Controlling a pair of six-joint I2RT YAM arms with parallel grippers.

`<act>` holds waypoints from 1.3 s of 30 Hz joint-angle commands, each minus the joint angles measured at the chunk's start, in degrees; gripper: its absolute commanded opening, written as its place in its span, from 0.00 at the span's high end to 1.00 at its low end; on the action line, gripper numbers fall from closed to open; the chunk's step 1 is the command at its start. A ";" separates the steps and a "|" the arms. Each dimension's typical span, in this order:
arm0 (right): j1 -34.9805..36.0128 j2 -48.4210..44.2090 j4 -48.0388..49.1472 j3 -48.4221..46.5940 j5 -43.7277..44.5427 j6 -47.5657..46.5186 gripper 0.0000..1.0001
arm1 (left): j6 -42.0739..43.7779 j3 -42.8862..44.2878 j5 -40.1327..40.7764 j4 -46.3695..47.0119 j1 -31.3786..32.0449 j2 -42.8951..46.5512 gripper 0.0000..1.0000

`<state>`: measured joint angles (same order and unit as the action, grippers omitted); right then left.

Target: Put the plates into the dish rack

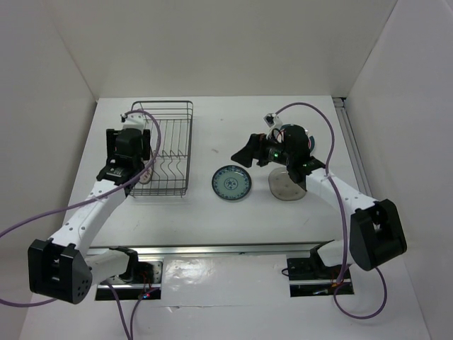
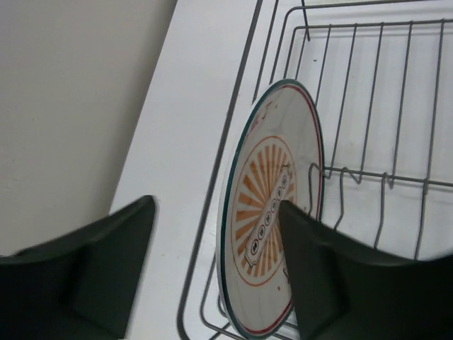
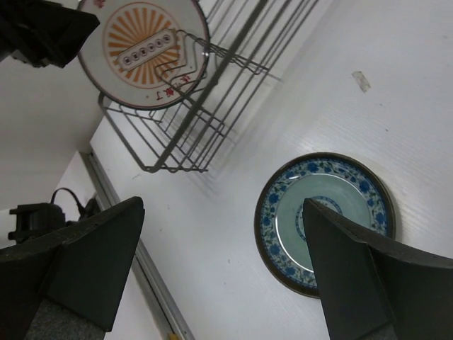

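Left of the top view: my left tool point(image 1: 139, 152) sits at the near-left corner of the dish rack point(image 1: 168, 145), jaws spread wide, gripping nothing. Rack count: 1, dark wire, w/ a row of upright prongs point(image 1: 170, 168).

Plates: 4 total, 1 in the rack, 3 out. No. 1, the sunburst plate point(image 2: 272, 170), white w/ orange rays, stands on edge in the rack's near end, tilted a bit, a prong right at its rim. In the left wrist cam 1 finger is outside the rack's rim over the table point(image 1: 226, 117). The other is inside, in front of the plate's face; can't tell if it touches.

Centre of the top view: no. 2, the blue-teal plate point(image 1: 231, 183), lies flat on the table, right of the rack & apart from it. My right tool point(image 1: 244, 156) hangs just up & right of it, jaws wide too, empty. Its wrist cam shows that plate lower right, partly behind 1 finger, w/ the rack & sunburst plate upper left.

Further right: no. 3, the clear greyish plate point(image 1: 287, 185), flat on the table under my right arm, near the blue-teal one, not touching.
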<state>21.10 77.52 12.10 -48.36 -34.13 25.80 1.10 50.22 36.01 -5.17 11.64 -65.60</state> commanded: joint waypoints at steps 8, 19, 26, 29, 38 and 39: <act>0.25 -8.51 -12.17 1.68 14.25 -1.63 0.00 | -13.94 11.91 -6.11 -9.67 2.25 5.48 0.00; 7.36 -20.74 -13.69 18.47 26.91 8.47 0.08 | -18.59 10.96 -38.19 -5.11 5.41 17.88 0.00; 12.47 -10.38 -1.91 23.40 32.72 12.17 0.13 | -20.44 12.36 -43.48 -5.64 5.41 14.54 0.00; 12.47 -4.42 0.91 21.82 34.12 12.17 0.13 | -19.91 12.36 -42.86 -5.64 5.94 14.54 0.00; 12.47 6.50 7.32 16.54 35.27 12.69 0.16 | -19.39 11.83 -44.45 -5.64 5.94 15.59 0.00; 12.47 8.16 8.63 15.85 35.27 12.69 0.17 | -19.39 11.83 -44.45 -5.64 5.94 15.59 0.00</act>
<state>33.23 83.02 14.50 -29.93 -0.67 37.93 -18.20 61.58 -6.83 -13.63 17.37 -51.13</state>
